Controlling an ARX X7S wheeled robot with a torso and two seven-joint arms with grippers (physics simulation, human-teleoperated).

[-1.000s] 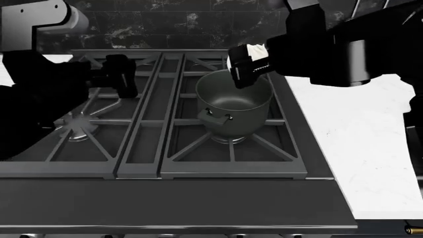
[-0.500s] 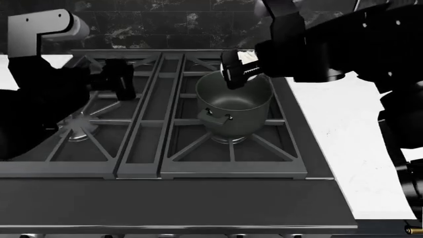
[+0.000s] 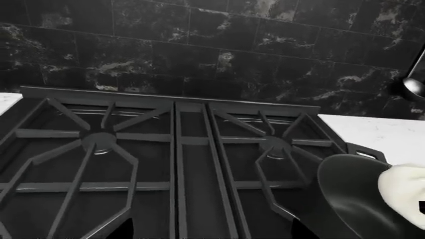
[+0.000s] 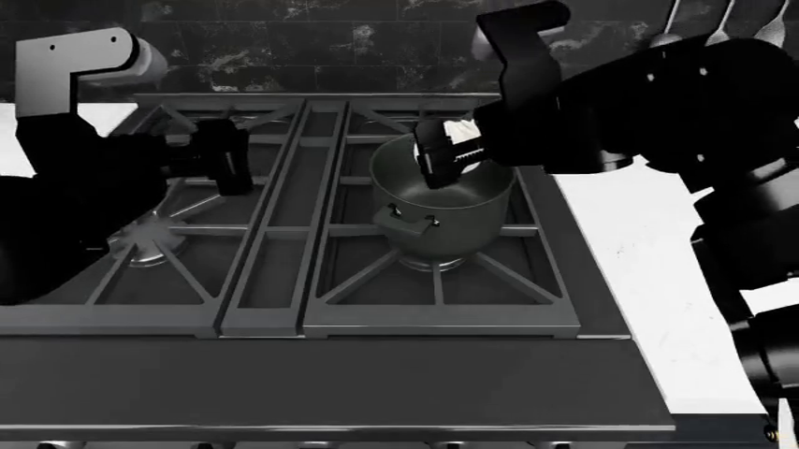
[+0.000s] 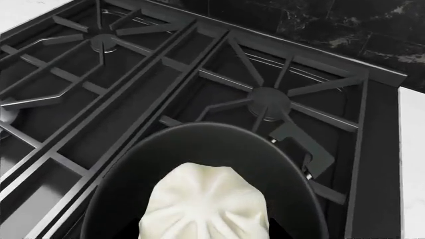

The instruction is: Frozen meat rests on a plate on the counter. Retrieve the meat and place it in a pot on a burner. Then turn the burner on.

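The pale, frosty lump of meat [image 5: 206,204] sits above the open mouth of the dark grey pot [image 4: 440,210], which stands upright on the grate right of frame centre in the head view.

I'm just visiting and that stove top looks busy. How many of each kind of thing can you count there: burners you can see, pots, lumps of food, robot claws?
Burners in view: 3
Pot: 1
Frozen meat: 1
Claws: 2, left claw, right claw
Total: 7
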